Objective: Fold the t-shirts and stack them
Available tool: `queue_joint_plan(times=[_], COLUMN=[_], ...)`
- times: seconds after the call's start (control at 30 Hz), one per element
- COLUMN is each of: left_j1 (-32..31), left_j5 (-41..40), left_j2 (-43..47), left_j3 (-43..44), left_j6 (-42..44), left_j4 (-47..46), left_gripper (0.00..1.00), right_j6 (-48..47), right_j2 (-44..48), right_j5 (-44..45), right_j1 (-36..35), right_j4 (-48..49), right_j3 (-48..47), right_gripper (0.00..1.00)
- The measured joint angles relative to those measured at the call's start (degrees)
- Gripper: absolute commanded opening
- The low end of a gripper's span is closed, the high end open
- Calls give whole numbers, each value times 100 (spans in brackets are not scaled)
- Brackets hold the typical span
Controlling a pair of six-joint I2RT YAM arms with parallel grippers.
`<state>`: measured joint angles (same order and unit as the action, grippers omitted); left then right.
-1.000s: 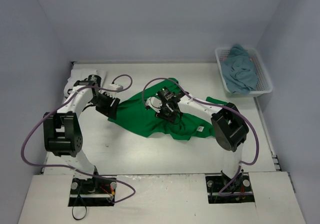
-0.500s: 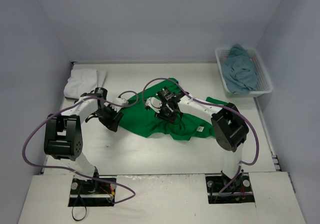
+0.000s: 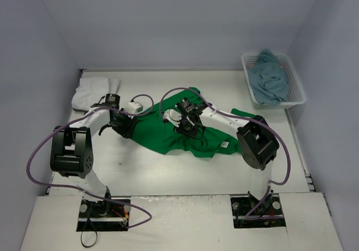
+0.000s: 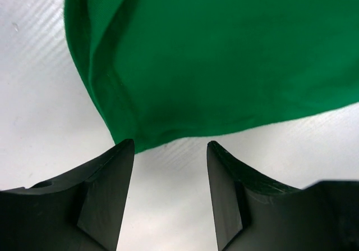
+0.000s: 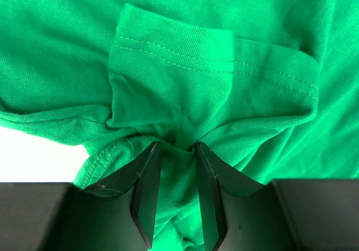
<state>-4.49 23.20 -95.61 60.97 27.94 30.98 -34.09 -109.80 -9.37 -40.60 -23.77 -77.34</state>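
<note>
As the right gripper (image 5: pixel 175 147) pinches the green t-shirt (image 5: pixel 213 54), the left gripper (image 4: pixel 170 144), fingers apart, looks ready to grab its edge.

The left arm (image 3: pixel 91 112) has come down. 1 second ago its wrist hid part of the white t-shirt (image 3: pixel 92 89), which now shows more fully at the far-left edge of the counter (image 3: pixel 146 167). The left claw (image 3: pixel 128 131) dropped toward the near side and has since come back a little toward the left corner of the green t-shirt (image 3: pixel 162 133), its parted fingers just short of that hem. The purple cable (image 3: pixel 143 99) looping off its wrist has slid nearer the shirt. The right claw (image 3: pixel 189 128) has pinched in slightly on the bunched green cloth.
</note>
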Motion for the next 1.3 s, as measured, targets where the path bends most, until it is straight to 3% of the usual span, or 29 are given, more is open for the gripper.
queue_joint_plan(times=[0.67, 0.8, 1.03, 1.1, 1.3], left_j1=[-125, -254, -424, -444, -446], left_j5=[-367, -507, -562, -586, -636], left_j2=[-693, -743, -837, -872, -874], left_j3=[413, 470, 588, 636, 640], left_j6=[-155, -160, -186, -205, -267], left_j4=[-426, -424, -385, -385, -396], left_gripper=[48, 39, 6, 3, 1], right_j6=[-2, -2, 2, 7, 83], right_j2=[0, 0, 68, 118, 210], right_j5=[-160, -162, -162, -160, -157], right_j1=[0, 0, 2, 4, 7], right_j4=[26, 26, 26, 26, 0], right_j3=[205, 205, 205, 205, 114], right_gripper=[28, 28, 28, 28, 43])
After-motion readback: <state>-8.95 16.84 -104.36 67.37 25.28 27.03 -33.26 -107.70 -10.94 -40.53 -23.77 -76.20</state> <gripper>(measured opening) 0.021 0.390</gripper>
